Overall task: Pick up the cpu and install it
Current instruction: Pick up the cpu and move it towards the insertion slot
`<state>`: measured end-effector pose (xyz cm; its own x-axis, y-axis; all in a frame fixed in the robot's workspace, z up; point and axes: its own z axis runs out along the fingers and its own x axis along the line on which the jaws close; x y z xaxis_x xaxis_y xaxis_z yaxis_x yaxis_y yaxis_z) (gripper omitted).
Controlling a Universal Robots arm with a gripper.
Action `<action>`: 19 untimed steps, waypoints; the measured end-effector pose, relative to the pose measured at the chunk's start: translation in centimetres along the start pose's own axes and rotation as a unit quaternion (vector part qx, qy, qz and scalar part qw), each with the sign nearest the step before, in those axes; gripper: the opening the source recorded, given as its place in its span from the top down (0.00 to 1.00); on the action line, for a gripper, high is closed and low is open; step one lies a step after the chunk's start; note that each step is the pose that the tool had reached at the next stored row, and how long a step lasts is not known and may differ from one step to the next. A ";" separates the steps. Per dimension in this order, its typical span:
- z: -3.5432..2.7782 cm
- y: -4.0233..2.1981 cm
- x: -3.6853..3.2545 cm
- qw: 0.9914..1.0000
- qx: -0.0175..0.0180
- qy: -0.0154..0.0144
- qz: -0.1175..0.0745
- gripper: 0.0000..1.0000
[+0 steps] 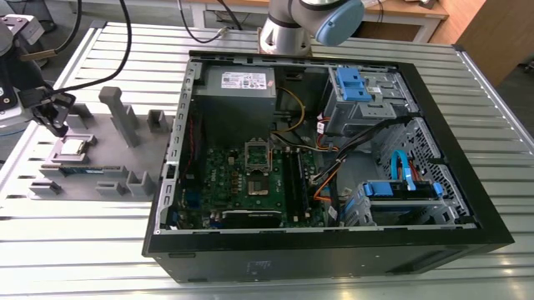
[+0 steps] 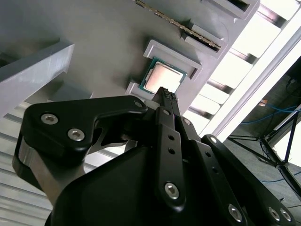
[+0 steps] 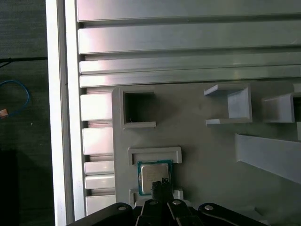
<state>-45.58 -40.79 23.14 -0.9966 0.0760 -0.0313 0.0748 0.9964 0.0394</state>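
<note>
Gripper point(image 1: 60, 130) sits at about nine o'clock in the exterior view, over the grey fixture plate point(image 1: 109, 150). In both wrist views the two fingers are pressed together at the tips with nothing between them: clenched and empty point(image 2: 168, 94) point(image 3: 161, 183).

The cpu point(image 1: 74, 147) is just beside the tips, at roughly five o'clock from them in the exterior view. It lies flat in a shallow raised-wall pocket of the plate, silver top up and green edge showing point(image 2: 161, 78) point(image 3: 153, 175). In both wrist views the closed tips overlap one edge of the chip. Whether they touch it, I cannot tell.

Memory stick point(image 1: 84, 169) is at six o'clock from the cpu, lying along its own slot on the same plate point(image 2: 176, 23).

The plate rests on the slatted aluminium table point(image 1: 84, 250). An open computer case point(image 1: 334, 244) lies at three o'clock from the plate, well apart from the gripper. The green motherboard point(image 1: 242, 194) is inside it.

The arm's base point(image 1: 288, 31) stands at twelve o'clock, behind the case.
</note>
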 end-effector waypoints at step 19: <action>0.14 -0.01 0.01 1.000 0.000 0.000 0.000 0.71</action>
<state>-45.58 -40.79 23.00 -0.9966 0.0760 -0.0313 0.0748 0.9964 0.0394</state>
